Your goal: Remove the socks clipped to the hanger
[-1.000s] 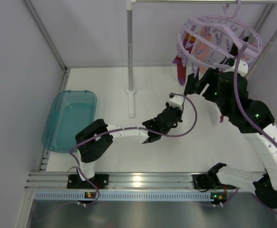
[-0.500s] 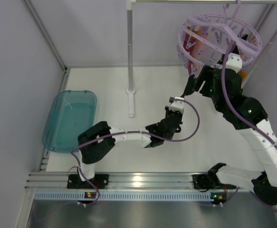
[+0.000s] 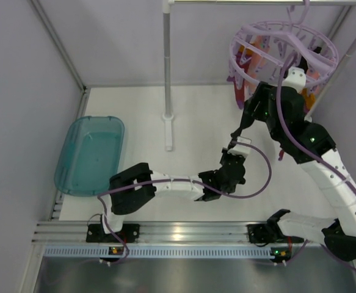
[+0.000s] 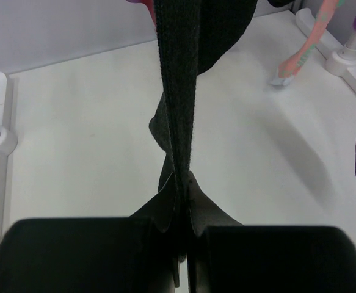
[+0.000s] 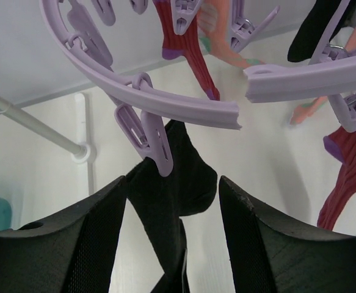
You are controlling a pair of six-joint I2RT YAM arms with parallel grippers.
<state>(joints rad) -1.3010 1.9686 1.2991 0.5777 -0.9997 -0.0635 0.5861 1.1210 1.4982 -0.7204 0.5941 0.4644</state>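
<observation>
Stretching taut, a black sock (image 4: 178,91) runs from the left pincer (image 4: 182,244) straight up and away toward the hanger. The left pincer is clenched on the sock's lower end. Fabric bunches and flares just ahead of its pressed-together fingers, and the white surface (image 4: 74,122) lies beneath it.

The sock's upper end is clipped in a lilac peg (image 5: 150,143) directly above the right pincer (image 5: 173,201). That pincer is released, with its two black fingers spread on either side of the sock just under the peg. The finger on the left of its wrist view lies against or just beside the fabric; which one cannot be told. The other finger stands apart from it. The peg dangles from the curved lilac rim of the hanger (image 5: 165,102), which arcs above the right pincer. Beyond that pincer, a red sock (image 5: 187,52) and a salmon sock (image 5: 226,54) hang from other pegs.

Seen from overhead, the left pincer sits close to the right pincer, on the side nearer the arm bases. A white pole (image 3: 167,73) stands to the left of both pincers. A teal tub (image 3: 89,152) rests well apart, far to their left.
</observation>
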